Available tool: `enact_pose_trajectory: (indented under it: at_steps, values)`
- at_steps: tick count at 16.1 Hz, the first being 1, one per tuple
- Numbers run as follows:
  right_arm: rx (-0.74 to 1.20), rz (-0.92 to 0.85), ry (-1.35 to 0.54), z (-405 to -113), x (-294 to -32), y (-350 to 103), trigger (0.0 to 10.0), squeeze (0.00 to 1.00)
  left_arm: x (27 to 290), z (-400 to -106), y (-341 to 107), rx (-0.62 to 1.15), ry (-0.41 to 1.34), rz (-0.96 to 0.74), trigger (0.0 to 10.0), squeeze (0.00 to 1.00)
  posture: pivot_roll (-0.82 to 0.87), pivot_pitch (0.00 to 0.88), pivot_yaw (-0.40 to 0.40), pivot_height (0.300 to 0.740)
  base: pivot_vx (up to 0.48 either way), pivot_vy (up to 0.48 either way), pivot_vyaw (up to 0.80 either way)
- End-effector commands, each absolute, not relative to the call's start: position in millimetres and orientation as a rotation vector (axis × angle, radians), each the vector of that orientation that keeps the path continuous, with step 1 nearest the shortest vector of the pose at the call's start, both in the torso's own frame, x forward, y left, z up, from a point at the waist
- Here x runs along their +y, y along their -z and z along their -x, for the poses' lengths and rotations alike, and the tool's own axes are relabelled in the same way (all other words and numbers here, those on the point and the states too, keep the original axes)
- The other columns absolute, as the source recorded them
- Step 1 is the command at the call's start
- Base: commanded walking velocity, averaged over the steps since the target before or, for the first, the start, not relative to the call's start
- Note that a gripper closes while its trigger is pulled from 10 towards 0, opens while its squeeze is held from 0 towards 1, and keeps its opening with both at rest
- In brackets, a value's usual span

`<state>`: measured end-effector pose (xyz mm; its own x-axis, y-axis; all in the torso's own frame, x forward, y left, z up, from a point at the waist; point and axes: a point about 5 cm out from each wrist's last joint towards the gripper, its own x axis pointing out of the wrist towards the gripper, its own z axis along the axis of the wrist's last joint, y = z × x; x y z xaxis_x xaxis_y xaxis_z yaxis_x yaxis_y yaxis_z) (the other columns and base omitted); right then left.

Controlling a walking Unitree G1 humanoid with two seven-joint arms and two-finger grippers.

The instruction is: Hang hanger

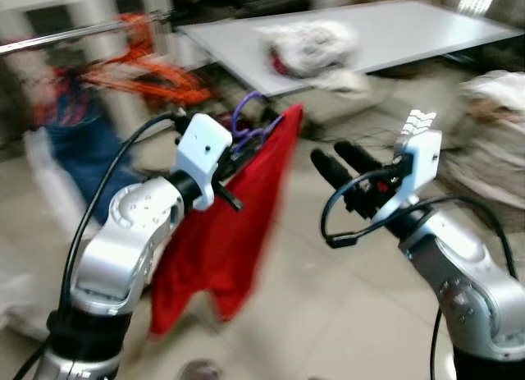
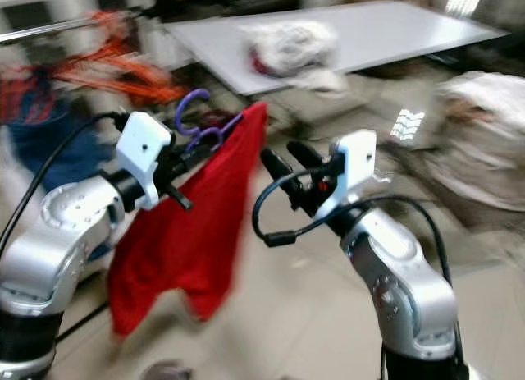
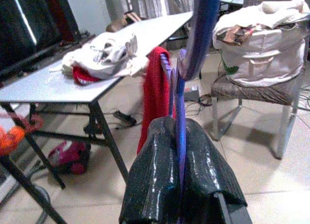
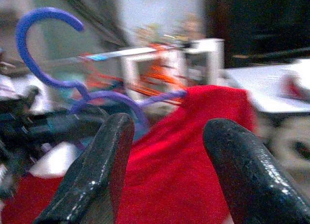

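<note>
My left fingers (image 3: 180,175) are clamped on the purple hanger (image 2: 199,127), which carries a red garment (image 2: 190,232) at chest height, below and short of the rail (image 1: 78,34) up on my left where orange hangers (image 1: 152,72) sit; my right gripper (image 4: 167,163) hovers just beside the cloth with its fingers spread and holding nothing. The head views are smeared, so I judge I could misread the rail's position and miss with the hook, or let the swaying garment slide off.
</note>
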<state>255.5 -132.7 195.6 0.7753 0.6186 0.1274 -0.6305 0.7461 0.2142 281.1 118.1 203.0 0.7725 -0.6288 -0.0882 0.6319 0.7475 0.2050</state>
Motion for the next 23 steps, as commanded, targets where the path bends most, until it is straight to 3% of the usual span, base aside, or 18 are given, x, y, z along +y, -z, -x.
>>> enact_pose_trajectory:
  at_steps: [1,8,12,13,14,15,23]
  values:
    - [-0.043,-0.27,-0.707,-255.5,-131.7,-196.7,10.0,1.0,115.5,-280.4,-215.2,-0.025,0.712,-0.213,10.0,0.0,-0.01,0.023,-0.045,0.74,0.0,0.0,0.0]
    - [-0.026,-0.245,-0.708,-257.1,-127.3,-198.9,10.0,1.0,108.6,-273.6,-224.0,-0.072,0.695,-0.157,10.0,0.0,-0.01,0.029,-0.056,0.74,0.0,0.0,0.0]
    - [0.005,-0.133,-0.588,-275.5,-128.2,-194.9,10.0,1.0,105.8,-269.1,-231.6,-0.074,0.76,-0.148,10.0,0.0,-0.01,0.03,-0.059,0.74,0.0,0.0,0.0]
    - [0.003,-0.124,-0.572,-280.7,-125.7,-195.9,10.0,0.67,102.4,-265.3,-233.4,-0.076,0.782,-0.146,10.0,0.0,-0.01,0.029,-0.06,0.74,0.0,0.0,0.0]
    - [0.005,-0.109,-0.56,-283.7,-124.4,-195.8,10.0,0.14,100.2,-263.3,-235.1,-0.079,0.796,-0.136,10.0,0.0,0.0,0.03,-0.061,0.74,0.0,0.0,0.0]
    - [0.008,-0.088,-0.545,-287.3,-123.4,-195.6,10.0,0.0,97.7,-261.7,-237.5,-0.088,0.81,-0.129,10.0,0.0,0.0,0.031,-0.063,0.74,0.0,0.0,0.0]
    - [-0.019,-0.092,-0.469,-306.2,-118.2,-207.6,10.0,0.0,89.3,-254.5,-240.2,-0.089,0.857,-0.134,10.0,0.0,0.0,0.031,-0.068,0.74,0.0,0.0,0.0]
